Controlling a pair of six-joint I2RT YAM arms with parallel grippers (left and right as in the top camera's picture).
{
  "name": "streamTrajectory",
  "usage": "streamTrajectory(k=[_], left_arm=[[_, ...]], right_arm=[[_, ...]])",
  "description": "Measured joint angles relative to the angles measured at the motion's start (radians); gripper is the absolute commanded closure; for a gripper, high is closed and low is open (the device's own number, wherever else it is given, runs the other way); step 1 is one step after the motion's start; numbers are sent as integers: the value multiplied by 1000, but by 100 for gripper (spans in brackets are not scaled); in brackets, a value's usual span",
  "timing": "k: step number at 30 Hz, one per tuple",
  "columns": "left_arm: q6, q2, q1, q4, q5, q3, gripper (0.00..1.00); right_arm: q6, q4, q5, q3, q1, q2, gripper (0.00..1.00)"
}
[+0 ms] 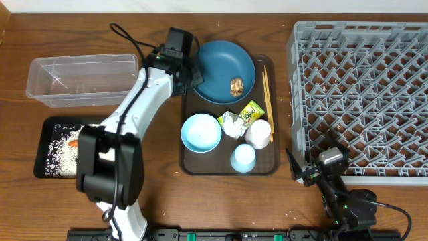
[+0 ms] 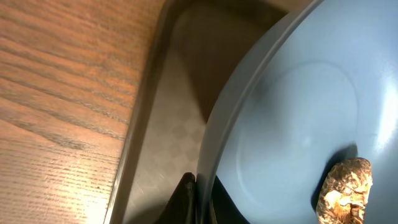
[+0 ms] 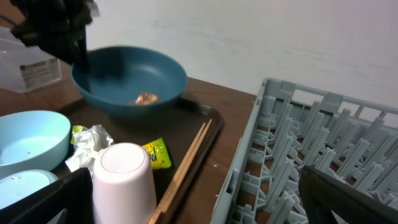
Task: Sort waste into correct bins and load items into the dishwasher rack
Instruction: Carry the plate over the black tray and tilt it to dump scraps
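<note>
My left gripper (image 1: 189, 73) is shut on the left rim of the dark blue plate (image 1: 224, 63). The plate's left edge is tilted up off the brown serving tray (image 1: 194, 164). A brown food lump (image 1: 237, 84) lies on the plate. The left wrist view shows the jaws (image 2: 202, 199) pinching the plate's rim (image 2: 298, 124), with the lump (image 2: 345, 190) at the right. My right gripper (image 1: 314, 159) is open and empty by the front left corner of the grey rack (image 1: 361, 87). The black tray (image 1: 45, 137) holds rice and a carrot (image 1: 73, 141).
On the serving tray are a pale blue bowl (image 1: 200, 132), a pale blue cup (image 1: 243, 158), a whitish cup (image 1: 259, 132), crumpled paper (image 1: 232, 123), a snack wrapper (image 1: 252, 112) and chopsticks (image 1: 266, 94). The clear tub (image 1: 83, 80) stands at the far left.
</note>
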Motion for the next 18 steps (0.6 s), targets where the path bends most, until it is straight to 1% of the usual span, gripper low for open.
streamTrajectory(k=[5, 10, 14, 18], left_arm=[[0, -83, 2, -32, -3, 0, 94], [-12, -184, 29, -122, -3, 0, 94], [-62, -257, 113, -233, 0, 0, 94], [-114, -305, 237, -354, 0, 0, 94]], right_arm=[[0, 0, 0, 0, 0, 0, 1], [0, 0, 0, 0, 0, 0, 1], [0, 0, 0, 0, 0, 0, 1], [0, 0, 0, 0, 0, 0, 1]])
